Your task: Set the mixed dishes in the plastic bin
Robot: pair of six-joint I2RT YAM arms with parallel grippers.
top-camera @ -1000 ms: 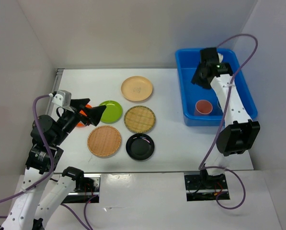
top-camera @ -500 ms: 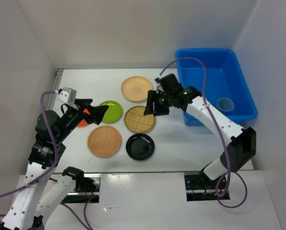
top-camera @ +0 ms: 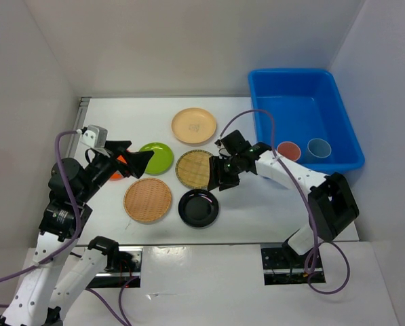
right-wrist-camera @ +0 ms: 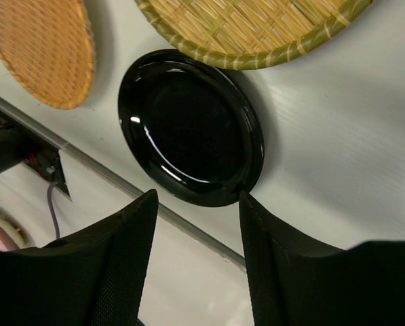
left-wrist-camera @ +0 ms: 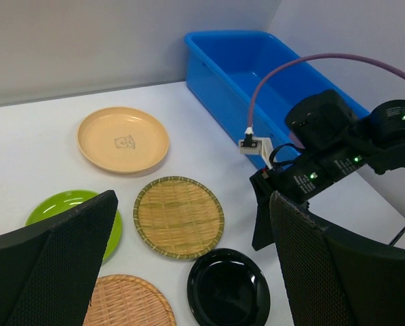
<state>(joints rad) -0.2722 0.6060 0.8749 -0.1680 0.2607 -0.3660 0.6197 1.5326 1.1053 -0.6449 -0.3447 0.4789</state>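
Observation:
The blue plastic bin (top-camera: 290, 70) stands at the far right with the pink cup (top-camera: 288, 151) and the blue cup (top-camera: 319, 147) inside. On the table lie the beige plate (top-camera: 194, 125), lime green plate (top-camera: 158, 157), green-rimmed woven plate (top-camera: 197, 169), tan woven plate (top-camera: 148, 200) and black bowl (top-camera: 198, 208). The orange plate (top-camera: 114, 175) is mostly hidden behind my left gripper (top-camera: 131, 161), which is open and empty above it. My right gripper (top-camera: 218, 178) is open and empty, just above the black bowl (right-wrist-camera: 188, 129), jaws either side of its near rim.
White walls enclose the table on the left, back and right. A metal strip (right-wrist-camera: 121, 183) runs along the table's front edge near the black bowl. The left wrist view shows the right arm's purple cable (left-wrist-camera: 311, 64) arching in front of the bin (left-wrist-camera: 209, 61).
My right gripper has left the bin, where a blue cup now stands beside the pink cup, crossed left over the woven plate and come down by the black bowl. The left arm barely moved.

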